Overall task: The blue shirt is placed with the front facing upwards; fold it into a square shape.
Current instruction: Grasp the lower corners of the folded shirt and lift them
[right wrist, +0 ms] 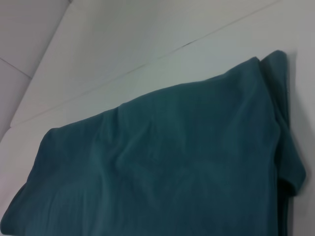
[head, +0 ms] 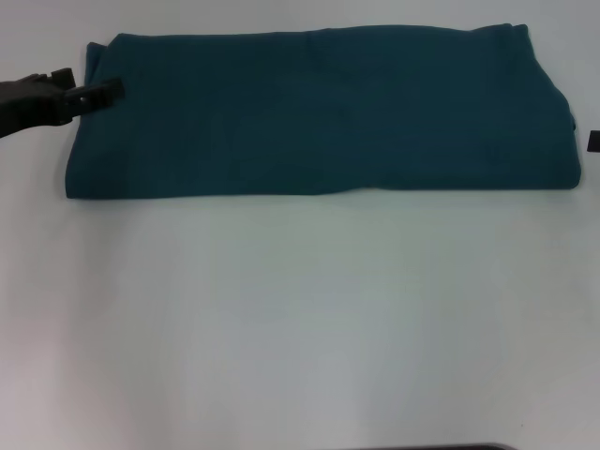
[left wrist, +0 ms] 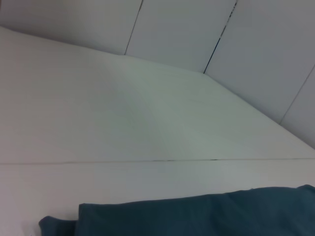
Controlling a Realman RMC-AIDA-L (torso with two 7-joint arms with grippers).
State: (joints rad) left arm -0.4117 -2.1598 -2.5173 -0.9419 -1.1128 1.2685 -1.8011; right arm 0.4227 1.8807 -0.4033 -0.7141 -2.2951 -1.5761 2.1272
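The blue shirt [head: 319, 112] lies folded into a long, flat band across the far part of the white table [head: 300, 319], with no lettering showing. My left gripper [head: 101, 91] reaches in from the left and overlaps the shirt's far left corner. At the right edge of the head view only a small dark piece of my right gripper [head: 593, 142] shows, just off the shirt's right end. The left wrist view catches the shirt's edge [left wrist: 206, 214] low in the picture. The right wrist view looks down on the shirt's right end [right wrist: 162, 167] with its layered fold.
The white table spreads wide and bare between the shirt and the robot. Pale wall panels [left wrist: 197, 29] rise behind the table's far edge, and a thin seam [left wrist: 147, 160] runs across the tabletop beyond the shirt.
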